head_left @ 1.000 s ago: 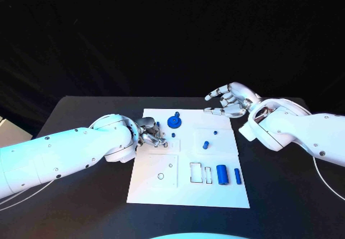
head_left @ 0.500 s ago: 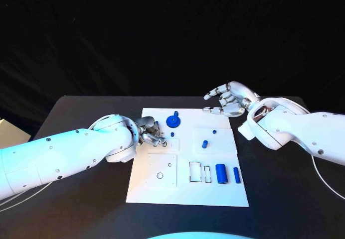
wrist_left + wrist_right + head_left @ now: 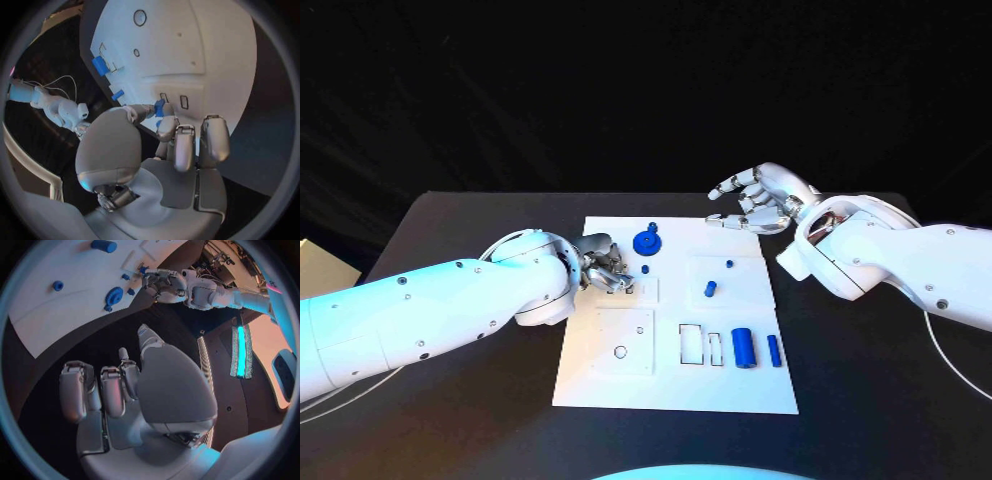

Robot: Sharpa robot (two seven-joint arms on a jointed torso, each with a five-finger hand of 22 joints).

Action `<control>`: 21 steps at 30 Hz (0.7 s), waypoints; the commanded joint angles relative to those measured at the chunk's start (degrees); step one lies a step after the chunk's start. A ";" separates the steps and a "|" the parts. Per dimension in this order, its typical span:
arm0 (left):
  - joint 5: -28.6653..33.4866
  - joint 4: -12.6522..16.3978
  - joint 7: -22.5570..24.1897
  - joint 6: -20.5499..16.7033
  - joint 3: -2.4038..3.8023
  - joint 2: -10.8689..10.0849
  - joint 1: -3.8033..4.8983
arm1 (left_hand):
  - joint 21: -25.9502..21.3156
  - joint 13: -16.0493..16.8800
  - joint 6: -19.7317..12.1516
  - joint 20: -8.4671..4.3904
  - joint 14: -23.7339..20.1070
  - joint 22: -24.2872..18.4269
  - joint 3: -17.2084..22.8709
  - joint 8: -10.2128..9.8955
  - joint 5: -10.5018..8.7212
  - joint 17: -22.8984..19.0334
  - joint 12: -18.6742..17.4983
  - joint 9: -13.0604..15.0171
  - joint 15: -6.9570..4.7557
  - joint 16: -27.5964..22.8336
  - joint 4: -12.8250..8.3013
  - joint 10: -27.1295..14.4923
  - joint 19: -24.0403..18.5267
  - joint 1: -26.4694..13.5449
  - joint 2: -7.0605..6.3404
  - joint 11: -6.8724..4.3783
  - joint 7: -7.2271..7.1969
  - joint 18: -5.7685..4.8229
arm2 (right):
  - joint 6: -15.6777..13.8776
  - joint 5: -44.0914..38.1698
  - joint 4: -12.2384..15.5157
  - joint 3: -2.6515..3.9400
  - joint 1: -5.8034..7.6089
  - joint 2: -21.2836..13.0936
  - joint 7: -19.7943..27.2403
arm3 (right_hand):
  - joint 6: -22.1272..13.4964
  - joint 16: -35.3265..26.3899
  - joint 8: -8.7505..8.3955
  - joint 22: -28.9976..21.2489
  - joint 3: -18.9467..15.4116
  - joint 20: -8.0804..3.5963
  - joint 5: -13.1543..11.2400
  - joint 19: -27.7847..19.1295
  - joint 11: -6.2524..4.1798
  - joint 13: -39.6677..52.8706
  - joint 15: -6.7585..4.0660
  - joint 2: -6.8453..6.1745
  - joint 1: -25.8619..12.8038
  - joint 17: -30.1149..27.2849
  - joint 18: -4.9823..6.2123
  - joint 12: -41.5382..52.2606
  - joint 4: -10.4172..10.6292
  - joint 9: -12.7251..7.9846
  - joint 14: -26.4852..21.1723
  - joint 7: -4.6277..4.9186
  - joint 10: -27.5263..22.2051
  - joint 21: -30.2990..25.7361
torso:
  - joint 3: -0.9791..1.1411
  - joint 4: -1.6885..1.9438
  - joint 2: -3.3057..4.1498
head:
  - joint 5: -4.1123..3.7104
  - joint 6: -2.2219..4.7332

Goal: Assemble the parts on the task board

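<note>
Left hand pinches a small blue peg over the white task board; right hand empty, fingers loosely spread, off board's far edge.

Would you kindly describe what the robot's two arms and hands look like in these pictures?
Both arms are glossy white shells with rounded, bulbous joints and small dark screw dots. The left arm and right arm each trail a thin white cable. The left hand and right hand are silver metal with segmented fingers, smooth rounded palm backs and blocky fingertips.
</note>
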 commanded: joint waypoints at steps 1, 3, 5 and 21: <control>-1.07 0.04 0.53 1.48 0.00 0.21 -0.02 | 0.37 0.09 0.19 0.04 4.88 0.10 12.25 -0.16 0.21 11.45 0.28 0.04 -0.43 0.26 -12.59 0.50 0.31 0.08 0.70 -0.07 -0.31 -0.39 | 0.79 -0.29 0.05 0.00 -0.07 -0.01 0.27 | 0.39 -0.20 0.25 9.51 -0.03 0.22 -0.01 1.33 -0.23 3.86 0.00 0.50 -0.09 9.07 0.56 0.09 -0.04 0.03 4.51 -0.01 -0.09 -0.24 | 0.04 0.00 -0.01 | -0.03 -0.10; -1.20 0.03 0.47 1.84 -0.01 0.25 -0.03 | 0.37 0.09 0.19 0.04 4.88 0.10 12.25 -0.16 0.21 11.45 0.28 0.04 -0.43 0.26 -12.59 0.50 0.31 0.08 0.70 -0.07 -0.31 -0.39 | 0.81 -0.29 0.04 0.00 -0.08 0.00 0.28 | 0.39 -0.20 0.25 9.51 -0.03 0.22 -0.01 1.33 -0.23 3.86 0.00 0.50 -0.09 9.07 0.56 0.09 -0.04 0.03 4.51 -0.01 -0.09 -0.24 | 0.03 0.03 0.00 | -0.03 -0.13; -1.33 0.01 0.43 2.12 -0.01 0.28 -0.03 | 0.40 0.10 0.23 0.03 4.90 0.15 12.27 -0.19 0.21 11.53 0.27 0.04 -0.44 0.31 -12.63 0.53 0.35 0.08 0.68 -0.09 -0.33 -0.40 | 0.84 -0.29 0.03 0.00 -0.10 0.01 0.28 | 0.39 -0.20 0.25 9.51 -0.03 0.22 -0.01 1.33 -0.23 3.86 0.00 0.50 -0.09 9.07 0.56 0.09 -0.04 0.03 4.51 -0.01 -0.09 -0.24 | 0.06 0.03 0.00 | -0.01 -0.15; -2.34 -0.45 0.04 3.78 -0.22 0.71 -0.03 | 0.40 0.11 0.26 0.02 4.91 0.15 12.28 -0.22 0.20 11.56 0.28 0.04 -0.45 0.32 -12.67 0.56 0.35 0.08 0.64 -0.10 -0.34 -0.40 | 1.01 -0.29 -0.09 0.00 -0.25 0.11 0.33 | 0.37 -0.20 0.29 9.55 -0.03 0.20 -0.01 1.36 -0.24 3.90 -0.02 0.60 -0.17 9.09 0.54 0.17 -0.03 0.01 4.52 -0.02 -0.02 -0.20 | 0.06 -0.02 0.00 | -0.02 -0.37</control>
